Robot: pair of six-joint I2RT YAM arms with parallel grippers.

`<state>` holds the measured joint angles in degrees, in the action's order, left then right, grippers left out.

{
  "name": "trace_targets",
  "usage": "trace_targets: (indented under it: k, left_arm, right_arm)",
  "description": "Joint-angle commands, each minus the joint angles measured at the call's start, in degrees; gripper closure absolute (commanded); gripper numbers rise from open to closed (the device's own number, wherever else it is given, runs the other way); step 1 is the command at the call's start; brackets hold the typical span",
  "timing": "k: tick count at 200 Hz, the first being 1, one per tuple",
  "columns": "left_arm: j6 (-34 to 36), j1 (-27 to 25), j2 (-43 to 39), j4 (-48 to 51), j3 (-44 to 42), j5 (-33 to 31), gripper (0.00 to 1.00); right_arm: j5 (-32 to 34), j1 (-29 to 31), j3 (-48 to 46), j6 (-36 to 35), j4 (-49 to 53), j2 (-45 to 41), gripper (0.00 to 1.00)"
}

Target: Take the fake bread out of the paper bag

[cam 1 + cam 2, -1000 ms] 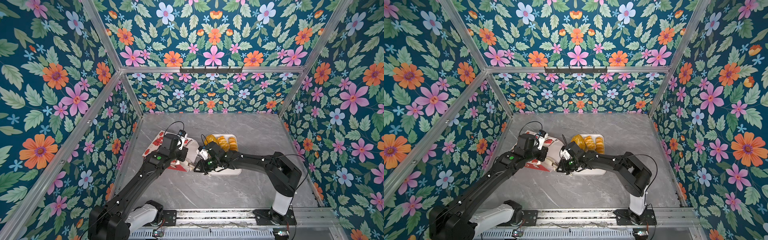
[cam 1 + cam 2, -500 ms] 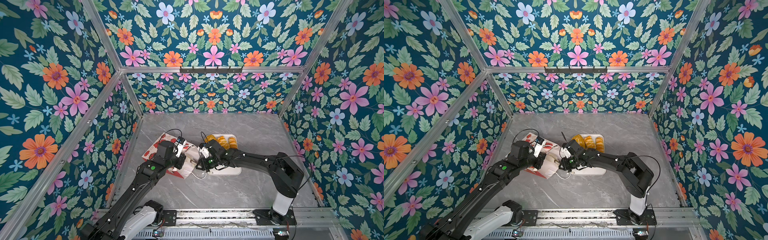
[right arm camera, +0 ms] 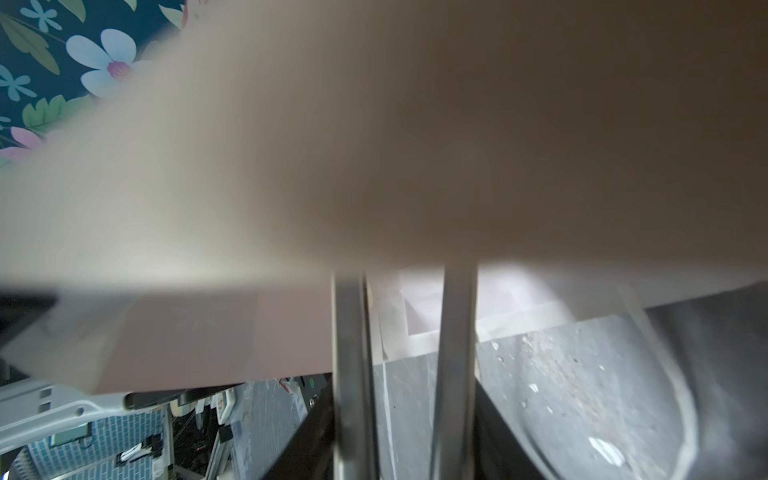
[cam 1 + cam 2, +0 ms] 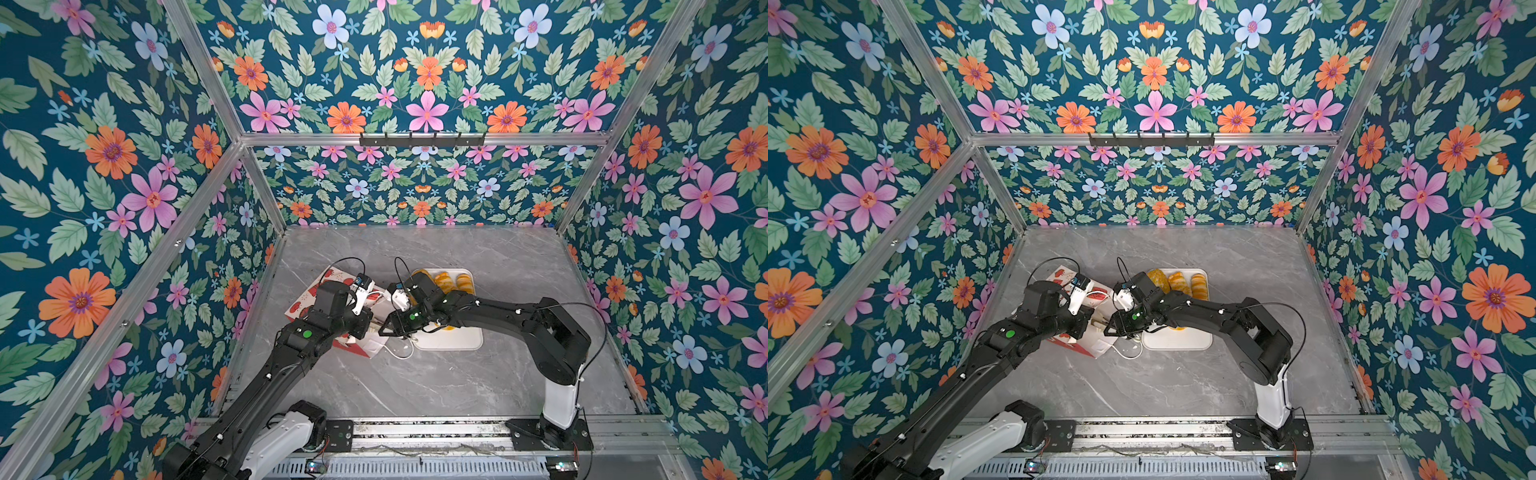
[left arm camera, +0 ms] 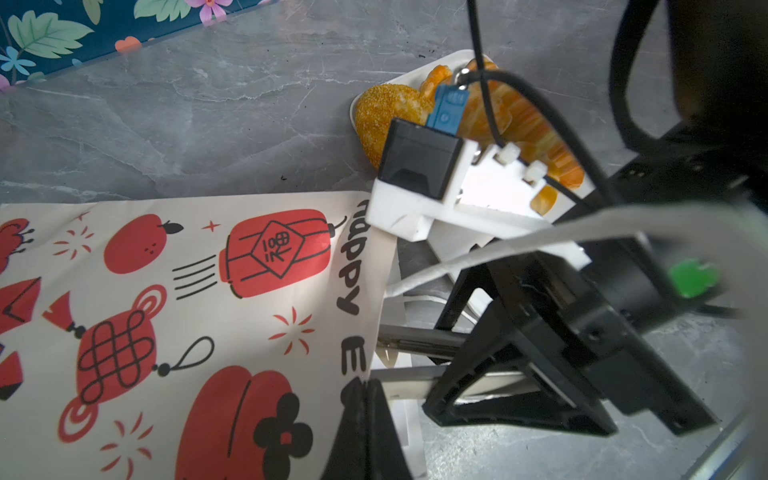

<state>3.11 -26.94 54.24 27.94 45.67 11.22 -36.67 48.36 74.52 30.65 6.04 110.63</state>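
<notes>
Red-and-white paper bag point(image 4: 305, 297) is lying on its side on the table point(image 4: 415, 382), just beside the white tray point(image 4: 457, 345), with its mouth facing the tray. Left end effector point(image 5: 366, 395) is sitting at the mouth edge nearest the tray, clenched. In the left wrist view it appears to be pinching the bag's upper wall at the rim and propping the mouth open. One white cord handle point(image 4: 401, 353) is lying on the table between bag and tray.

Right end effector point(image 5: 399, 359) is pointing away from the tray, into the bag mouth. Its jaws are standing slightly apart, and nothing is showing between them in either wrist view. The right wrist view is showing mostly blurred beige paper, with table and wall beyond it.

Fake bread point(image 4: 1177, 282) is resting on the tray. Three pieces are lying side by side along the tray's far end: seeded loaf point(image 4: 1158, 279) on the bag side, a twisted piece in the middle, and ridged loaf point(image 4: 1199, 286) on the side away from the bag. A fourth piece point(image 4: 1177, 328) is showing partly under the right arm, nearer the tray's middle.

Judgement: the task is looking mostly done, with at least four pieces out on the tray. Whether any piece is lying inside the bag cannot be told. If one is, the right end effector is going to need to reach deeper past the rim.
</notes>
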Motion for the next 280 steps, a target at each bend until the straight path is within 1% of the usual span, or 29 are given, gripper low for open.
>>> trace_targets:
  k: [1, 27, 67, 84, 143, 163, 183, 205, 218, 235, 267, 280]
  left_arm:
    - [0.40, 0.06, -0.10, -0.87, 0.56, 0.77, 1.00]
    - [0.08, 0.05, -0.38, -1.21, 0.52, 1.08, 1.00]
    - [-0.04, 0.04, -0.23, -2.06, 0.30, 1.50, 1.00]
    - [0.05, 0.00, 0.24, -2.44, 0.30, 1.34, 1.00]
    - [-0.21, -0.21, 2.23, -4.73, 0.28, 2.22, 1.00]
    - [-0.58, -0.42, 3.71, -4.68, 2.31, 1.47, 1.00]
    - [-0.33, -0.72, 8.70, -0.28, 8.91, -0.63, 1.00]
    - [-0.04, -1.43, 16.43, 4.83, 16.88, -3.94, 1.00]
    - [0.03, -1.70, 21.50, 7.85, 22.46, -4.62, 1.00]
    - [0.20, -2.02, 28.13, 11.55, 30.13, -4.85, 1.00]
    - [1.76, -2.23, 39.79, 19.33, 44.55, -5.77, 1.00]
    - [2.42, -2.24, 43.42, 22.20, 48.96, -6.18, 1.00]
  right_arm:
    - [-4.13, 0.06, 1.46, -1.40, -1.82, 1.74, 0.55]
    - [-4.60, 0.05, 2.79, -0.48, -3.69, 3.95, 0.54]
    - [-8.33, 0.07, 4.57, 2.62, -9.34, 7.17, 0.53]
    - [-9.51, 0.07, 5.29, 3.40, -9.98, 7.89, 0.53]
    - [-9.96, 0.07, 5.87, 4.92, -11.28, 9.50, 0.53]
    - [-10.52, -0.51, 6.97, 7.14, -12.44, 10.89, 0.56]
    - [-14.36, -1.93, 5.71, 13.76, -19.79, 12.66, 0.56]
    - [-19.93, -3.73, 4.25, 25.17, -32.66, 15.47, 0.56]
    - [-22.20, -4.30, 4.30, 29.61, -37.80, 16.76, 0.56]
    - [-23.49, -4.50, 4.80, 30.96, -38.47, 17.25, 0.56]
    - [-23.63, -4.56, 4.37, 31.03, -37.96, 16.13, 0.56]
    - [-23.22, -4.50, 4.11, 30.75, -37.61, 15.28, 0.56]
